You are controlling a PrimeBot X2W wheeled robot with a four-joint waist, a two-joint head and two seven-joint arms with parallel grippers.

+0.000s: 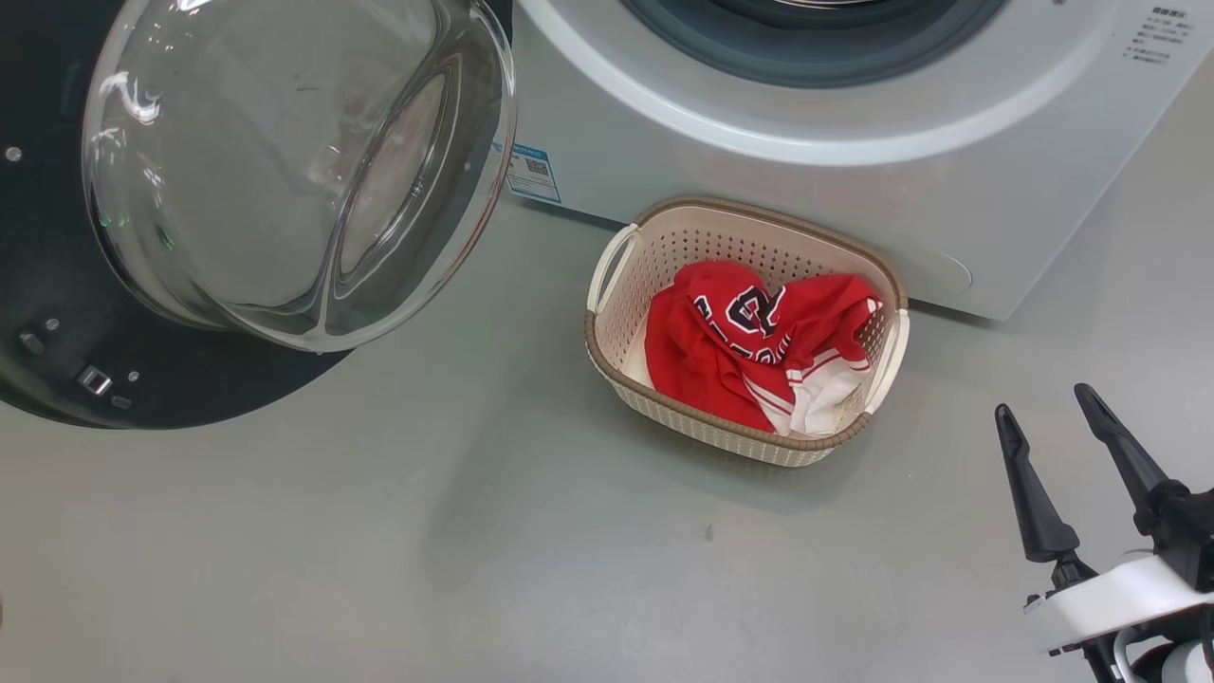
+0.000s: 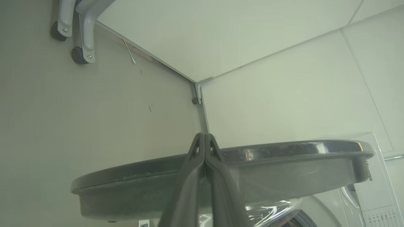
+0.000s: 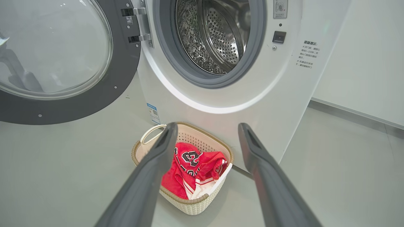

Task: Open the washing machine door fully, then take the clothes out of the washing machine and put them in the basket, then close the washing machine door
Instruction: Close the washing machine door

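The washing machine stands with its door swung wide open to the left, glass bowl bulging toward me. Its steel drum looks bare inside. Red clothes lie bunched in the cream basket on the floor before the washer. My right gripper hangs open, right of the basket and apart from it. My left gripper is shut with nothing in it, just behind the door's black outer rim.
Grey floor spreads in front of the basket and under the door. In the left wrist view two caster legs stand near a white wall corner. A white wall runs to the washer's right.
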